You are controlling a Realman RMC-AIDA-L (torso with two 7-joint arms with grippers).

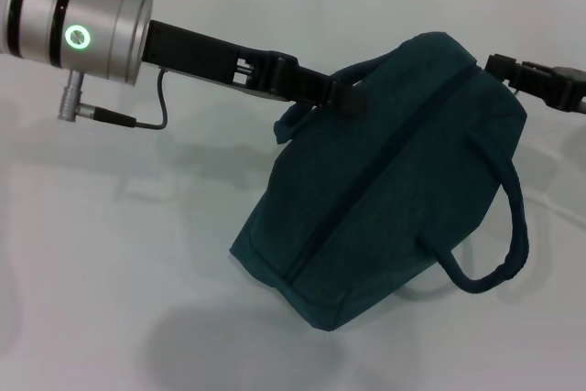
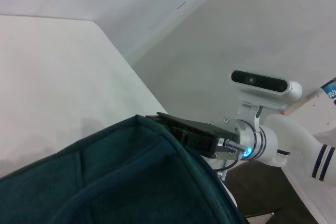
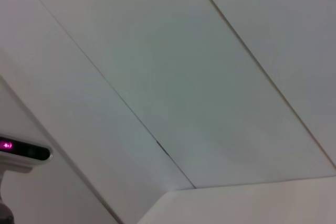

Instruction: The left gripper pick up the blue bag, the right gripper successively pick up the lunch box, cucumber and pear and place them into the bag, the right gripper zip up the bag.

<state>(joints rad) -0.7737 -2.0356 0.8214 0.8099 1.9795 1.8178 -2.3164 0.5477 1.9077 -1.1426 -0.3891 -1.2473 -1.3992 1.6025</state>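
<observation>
bag: the bag (image 1: 385, 180) sits tilted on the tabletop (image 1: 110, 254), its near bottom corner down and its far end raised; the zip line along the top reads as closed, and no lunch box, cucumber or pear is in view
left gripper: the left gripper (image 1: 343, 96) reaches in from the left and its jaws are opening at the far handle by the bag's upper edge
right gripper: the right gripper (image 1: 513, 70) sits at the bag's raised far-right corner, touching or just beside the fabric; its jaws are closed, and its own wrist view shows only wall and ceiling
risk, slip: the handle is soft fabric, so it could slide out of the left jaws and let the bag drop flat
risk, zip: if the right side pulls while the left lets go, the bag may drag across the tabletop rather than the zip seating
risk, snag: the loose near handle (image 1: 499, 244) hangs free and could catch
</observation>
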